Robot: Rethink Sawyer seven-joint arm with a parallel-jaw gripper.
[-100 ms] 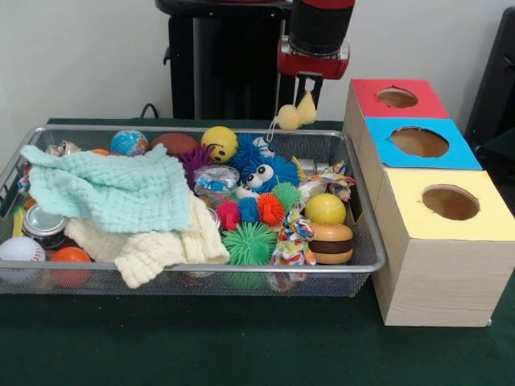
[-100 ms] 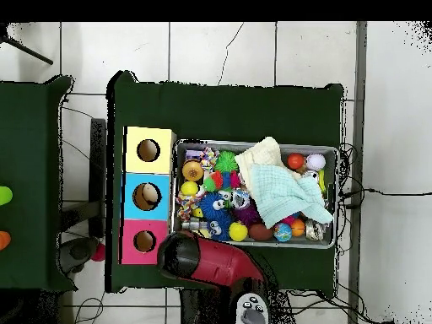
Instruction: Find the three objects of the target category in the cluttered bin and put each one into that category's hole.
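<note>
Pear-shaped yellow toy [image 1: 306, 109] with a small pale ball beside it hangs from my gripper [image 1: 305, 90], whose fingers are closed on it, above the wire bin's [image 1: 366, 233] far rim. I judge the hole boxes lie to the side, with the red box [image 1: 397, 98] nearest, then blue [image 1: 419, 142]

Silver wire-mesh bin [image 1: 364, 211], soft crinkled mint cloth [image 1: 113, 189], pale wood-grain boxes [image 1: 438, 273], matt green tabletop [image 1: 201, 342]

The two cloths [image 1: 121, 205] hid much of the bin's [image 1: 366, 241] left half, and my arm [image 2: 207, 261] covered my gripper from overhead.
</note>
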